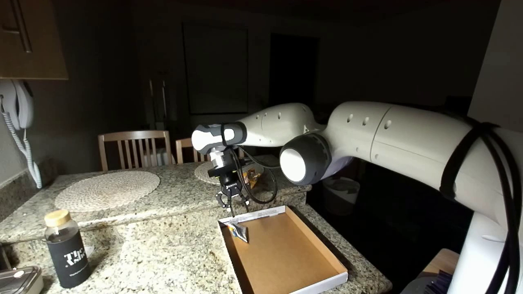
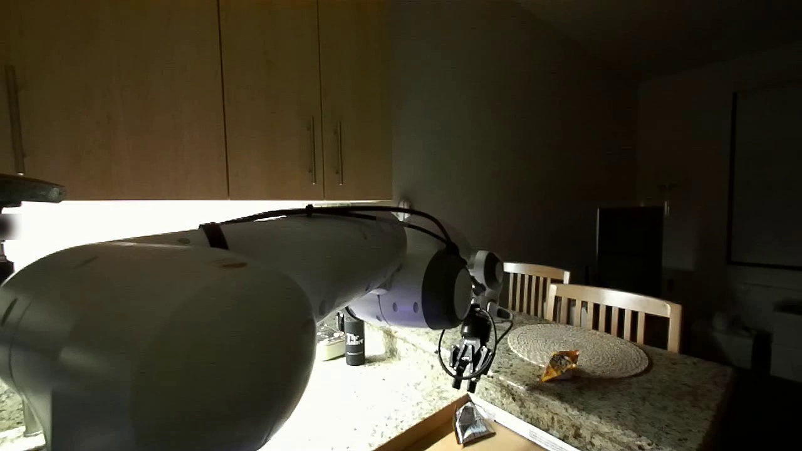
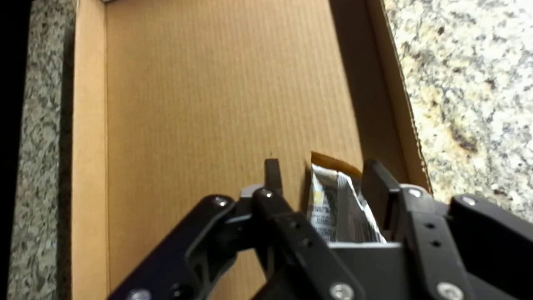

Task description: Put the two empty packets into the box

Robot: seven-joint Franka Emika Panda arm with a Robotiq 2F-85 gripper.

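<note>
The box (image 1: 282,253) is a shallow brown cardboard tray with a pale rim, on the lower counter. It also shows in an exterior view (image 2: 532,430) and the wrist view (image 3: 216,91). A silvery pale packet (image 1: 239,232) lies inside it, in the corner nearest the raised ledge; the wrist view also shows this packet (image 3: 333,200). The yellow-orange packet (image 2: 559,366) lies on the raised counter at a placemat's edge, partly behind the arm's cable in an exterior view (image 1: 252,178). My gripper (image 1: 240,208) hangs above the silvery packet, fingers apart (image 3: 322,175), holding nothing.
The raised granite ledge (image 1: 179,208) runs behind the box. Two round placemats (image 1: 108,190) (image 2: 601,347) lie on it. A dark bottle with a wooden cap (image 1: 67,253) and a lidded container (image 1: 20,281) stand on the lower counter. Chairs (image 1: 135,149) stand behind.
</note>
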